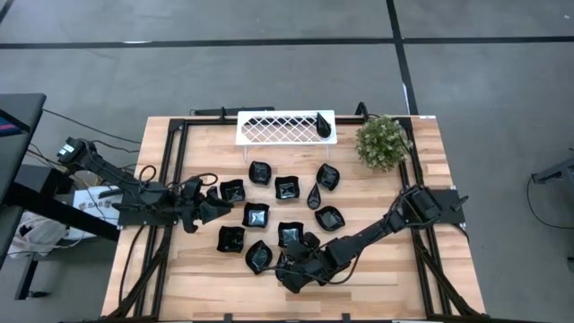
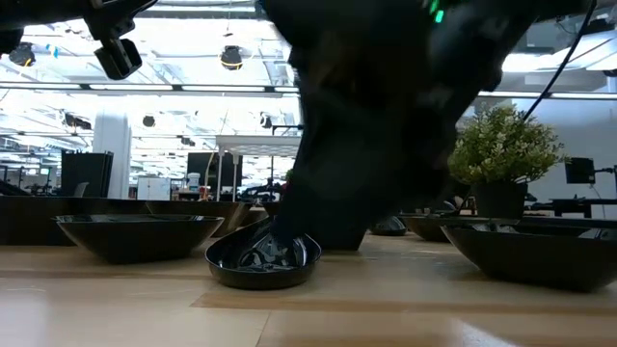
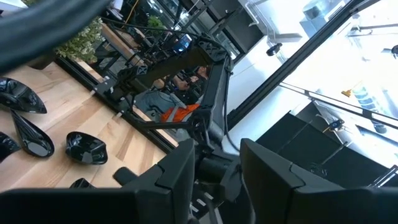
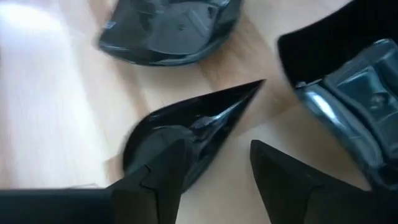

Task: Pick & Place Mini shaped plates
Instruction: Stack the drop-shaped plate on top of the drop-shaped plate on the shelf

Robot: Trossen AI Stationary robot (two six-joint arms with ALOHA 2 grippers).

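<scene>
Right gripper (image 4: 211, 180) jaws astride teardrop plate (image 4: 199, 127)

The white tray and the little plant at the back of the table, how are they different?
The white tray is long, flat and criss-crossed with holes; the plant is round, bushy and green. The tray holds one black teardrop plate at its end; the plant holds nothing. The tray sits mid-table; the plant sits beside it toward the right arm's side. Both stand along the table's far edge.
</scene>
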